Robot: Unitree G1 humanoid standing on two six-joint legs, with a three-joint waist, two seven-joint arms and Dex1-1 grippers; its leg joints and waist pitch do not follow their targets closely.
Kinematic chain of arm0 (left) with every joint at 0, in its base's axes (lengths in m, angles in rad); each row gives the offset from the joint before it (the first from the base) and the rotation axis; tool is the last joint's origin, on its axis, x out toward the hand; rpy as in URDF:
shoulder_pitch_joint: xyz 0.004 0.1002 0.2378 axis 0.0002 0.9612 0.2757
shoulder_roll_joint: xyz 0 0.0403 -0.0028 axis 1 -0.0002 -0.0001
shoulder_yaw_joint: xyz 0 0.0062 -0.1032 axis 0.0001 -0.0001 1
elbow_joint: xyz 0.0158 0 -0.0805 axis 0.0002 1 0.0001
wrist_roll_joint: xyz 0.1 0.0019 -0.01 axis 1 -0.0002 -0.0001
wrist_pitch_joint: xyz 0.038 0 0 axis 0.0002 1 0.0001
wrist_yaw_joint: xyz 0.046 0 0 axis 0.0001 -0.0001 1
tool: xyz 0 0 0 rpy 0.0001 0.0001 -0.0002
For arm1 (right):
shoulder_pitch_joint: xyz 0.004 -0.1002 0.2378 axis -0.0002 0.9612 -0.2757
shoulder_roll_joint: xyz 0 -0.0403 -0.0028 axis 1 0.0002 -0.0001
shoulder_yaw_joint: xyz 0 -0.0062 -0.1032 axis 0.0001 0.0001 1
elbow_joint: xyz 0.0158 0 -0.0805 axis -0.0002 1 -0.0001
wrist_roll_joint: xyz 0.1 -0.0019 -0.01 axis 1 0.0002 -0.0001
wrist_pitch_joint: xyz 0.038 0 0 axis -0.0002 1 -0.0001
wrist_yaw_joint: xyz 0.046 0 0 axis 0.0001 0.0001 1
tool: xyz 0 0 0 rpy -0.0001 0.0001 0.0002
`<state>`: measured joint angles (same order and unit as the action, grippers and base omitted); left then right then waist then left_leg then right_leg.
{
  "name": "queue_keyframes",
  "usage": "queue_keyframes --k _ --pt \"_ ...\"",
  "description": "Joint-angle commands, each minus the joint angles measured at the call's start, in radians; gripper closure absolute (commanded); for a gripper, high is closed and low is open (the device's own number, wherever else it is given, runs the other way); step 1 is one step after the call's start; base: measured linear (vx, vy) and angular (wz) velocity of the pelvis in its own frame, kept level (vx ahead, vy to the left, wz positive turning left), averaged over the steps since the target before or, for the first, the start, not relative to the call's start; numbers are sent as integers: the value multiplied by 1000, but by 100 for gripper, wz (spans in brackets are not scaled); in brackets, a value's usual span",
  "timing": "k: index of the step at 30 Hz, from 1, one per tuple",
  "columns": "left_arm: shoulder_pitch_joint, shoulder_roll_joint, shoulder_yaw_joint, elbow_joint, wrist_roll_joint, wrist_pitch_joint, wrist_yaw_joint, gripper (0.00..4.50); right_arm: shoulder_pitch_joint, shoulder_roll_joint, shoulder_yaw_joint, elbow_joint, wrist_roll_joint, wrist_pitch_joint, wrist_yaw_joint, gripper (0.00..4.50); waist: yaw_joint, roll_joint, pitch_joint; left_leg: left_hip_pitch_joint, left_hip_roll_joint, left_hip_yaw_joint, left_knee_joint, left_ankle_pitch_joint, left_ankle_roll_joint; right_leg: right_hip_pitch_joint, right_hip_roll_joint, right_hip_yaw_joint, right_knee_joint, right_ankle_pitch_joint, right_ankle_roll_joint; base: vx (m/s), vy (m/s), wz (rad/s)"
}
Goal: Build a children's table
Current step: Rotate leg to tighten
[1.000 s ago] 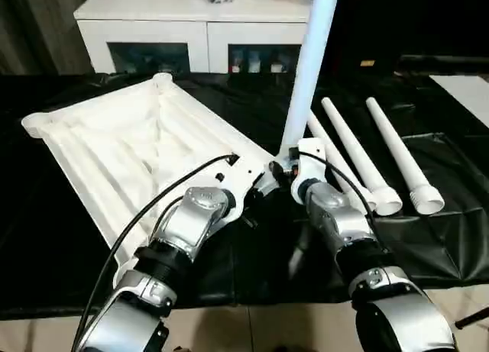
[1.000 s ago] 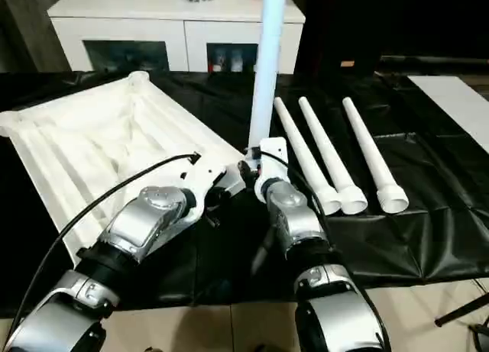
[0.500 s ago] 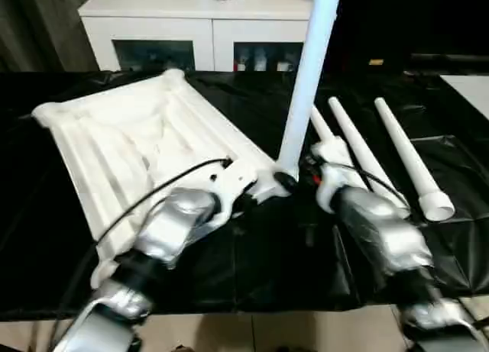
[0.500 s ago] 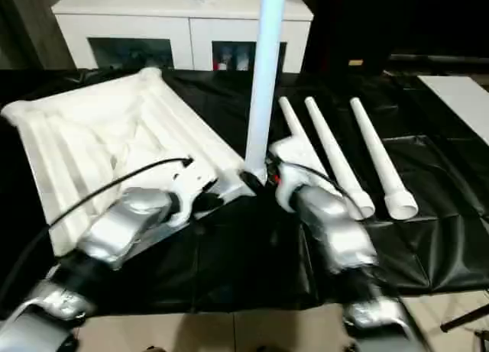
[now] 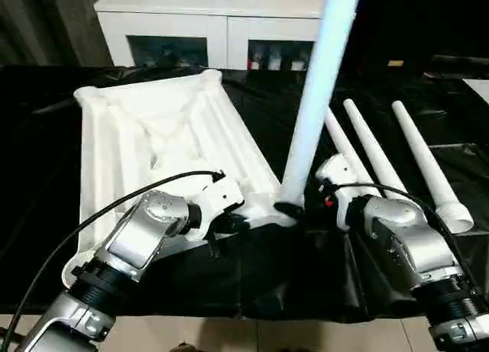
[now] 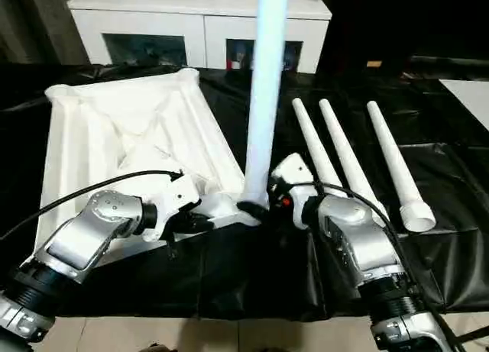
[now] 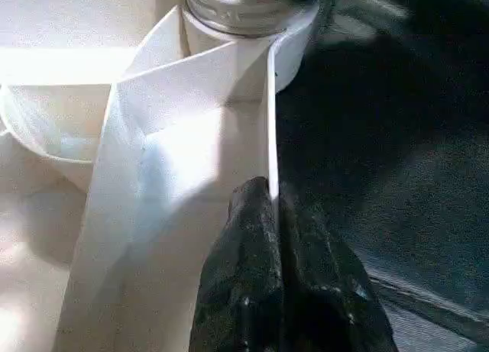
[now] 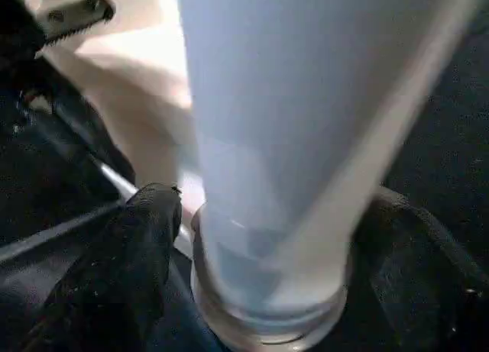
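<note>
Black sheet (image 5: 252,283), white cabinet (image 5: 221,20) behind, left fingers (image 7: 267,237) pinching tabletop (image 5: 153,138), right fingers (image 8: 145,237) apart.

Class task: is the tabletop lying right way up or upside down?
Upside down: the tabletop shows its ribbed underside, and a leg stands up from its near corner socket.

Rounded silver metal forearms (image 5: 145,234) with black ribbed collars, white plastic wrist housings (image 6: 177,195), thin black cable (image 5: 92,222), matte black rubbery fingers (image 7: 267,291).
</note>
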<state>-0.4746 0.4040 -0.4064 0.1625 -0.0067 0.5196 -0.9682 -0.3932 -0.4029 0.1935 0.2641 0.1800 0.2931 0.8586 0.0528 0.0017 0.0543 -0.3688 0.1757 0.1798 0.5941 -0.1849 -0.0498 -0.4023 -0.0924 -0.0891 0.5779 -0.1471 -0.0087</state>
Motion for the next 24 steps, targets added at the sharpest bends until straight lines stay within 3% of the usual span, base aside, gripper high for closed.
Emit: queue_keyframes --k 1,8,10,14,16,21,24 --pt "11 -4 -31 -15 -8 14 -27 450 -13 -12 10 19 -19 -18 15 77 -4 -6 -63 16 55 -16 -78 -283 22 44 -59 53 -64 -316 -211 0 0 0" --pt "15 7 -24 -29 -11 24 -28 450 -20 -20 9 45 -18 -22 31 77 -3 -9 -66 11 54 -17 -76 -245 31 47 -60 53 -61 -308 -200 0 0 0" --pt "17 9 -22 -32 -11 26 -28 450 -24 -17 4 53 -13 -20 36 112 -3 -8 -66 11 54 -16 -75 -232 37 47 -59 53 -59 -291 -207 0 0 0" --pt "18 11 -22 -32 -12 31 -27 450 -25 -16 4 67 -16 -26 49 125 -3 -5 -68 10 53 -16 -73 -220 42 49 -59 52 -56 -269 -217 0 0 0" --pt "17 11 -22 -30 -12 32 -28 450 -26 -16 1 72 -16 -25 53 152 -3 -6 -67 11 54 -16 -73 -222 42 49 -58 52 -57 -271 -217 0 0 0" --pt "12 8 -20 -18 -11 32 -28 450 -28 -5 -14 93 -14 -23 27 174 -3 -5 -67 11 53 -16 -73 -230 39 49 -58 52 -58 -281 -216 0 0 0" --pt "8 -4 -14 -3 -6 36 -5 450 -42 38 -50 143 -29 -26 -88 177 -10 -1 -64 11 51 -16 -75 -257 26 45 -57 50 -64 -318 -209 0 0 0"
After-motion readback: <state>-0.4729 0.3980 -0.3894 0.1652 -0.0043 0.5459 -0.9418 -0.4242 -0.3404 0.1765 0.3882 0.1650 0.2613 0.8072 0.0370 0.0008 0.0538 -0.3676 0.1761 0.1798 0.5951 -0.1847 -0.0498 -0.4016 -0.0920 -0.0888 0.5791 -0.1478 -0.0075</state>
